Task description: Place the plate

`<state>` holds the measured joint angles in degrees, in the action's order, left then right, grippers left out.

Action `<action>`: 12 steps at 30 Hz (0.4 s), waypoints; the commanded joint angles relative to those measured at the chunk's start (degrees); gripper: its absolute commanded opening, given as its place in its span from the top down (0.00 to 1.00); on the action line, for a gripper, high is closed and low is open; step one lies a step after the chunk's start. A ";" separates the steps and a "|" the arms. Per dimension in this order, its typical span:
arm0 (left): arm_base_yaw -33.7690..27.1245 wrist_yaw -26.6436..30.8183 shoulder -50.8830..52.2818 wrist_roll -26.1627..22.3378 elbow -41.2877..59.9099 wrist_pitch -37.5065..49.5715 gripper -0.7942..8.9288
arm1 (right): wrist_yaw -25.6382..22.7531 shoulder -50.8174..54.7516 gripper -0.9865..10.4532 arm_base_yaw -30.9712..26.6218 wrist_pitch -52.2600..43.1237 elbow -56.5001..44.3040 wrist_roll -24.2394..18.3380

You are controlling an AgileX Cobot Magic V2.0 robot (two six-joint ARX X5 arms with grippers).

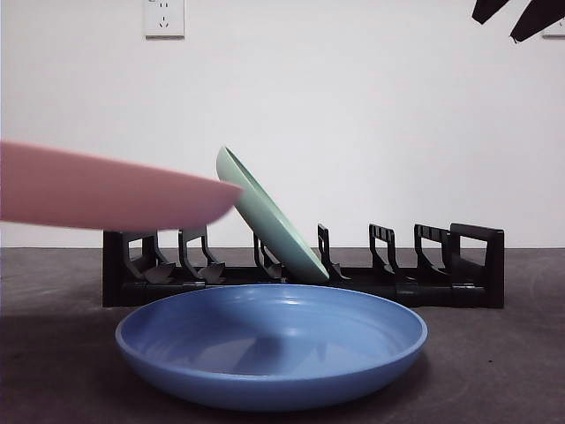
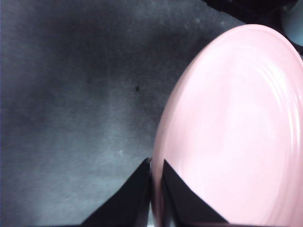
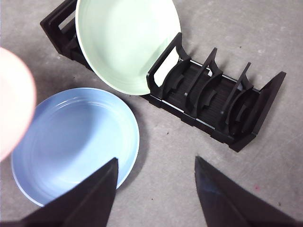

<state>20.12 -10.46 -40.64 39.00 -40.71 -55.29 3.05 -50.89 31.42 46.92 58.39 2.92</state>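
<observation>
My left gripper (image 2: 155,165) is shut on the rim of a pink plate (image 2: 236,132). In the front view the pink plate (image 1: 106,193) is held nearly flat in the air at the left, above the left end of the black dish rack (image 1: 441,283). A green plate (image 1: 269,216) leans in a middle slot of the rack. A blue plate (image 1: 269,344) lies flat on the table in front of the rack. My right gripper (image 3: 156,184) is open and empty, high above the blue plate (image 3: 71,142) and the rack (image 3: 218,104).
The table top (image 1: 503,371) is dark grey. A white wall with a socket (image 1: 164,18) stands behind the rack. The rack's slots to the right of the green plate (image 3: 123,42) hold nothing. The right arm shows as black tips (image 1: 521,13) at the top right.
</observation>
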 commanded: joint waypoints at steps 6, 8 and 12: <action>4.35 0.37 -8.81 5.09 -0.35 10.29 0.90 | -0.04 -0.20 0.69 0.24 -1.07 1.09 -1.75; 5.64 1.55 -11.69 5.35 -0.35 12.13 0.90 | -0.07 -0.20 0.69 0.24 -1.07 1.09 -1.90; 8.57 4.83 -16.90 5.99 -0.37 15.28 0.90 | -0.04 -0.20 0.69 0.26 -1.03 1.09 -1.88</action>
<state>28.10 -5.98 -56.75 44.14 -40.51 -40.86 3.03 -50.89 31.42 46.41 58.39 1.65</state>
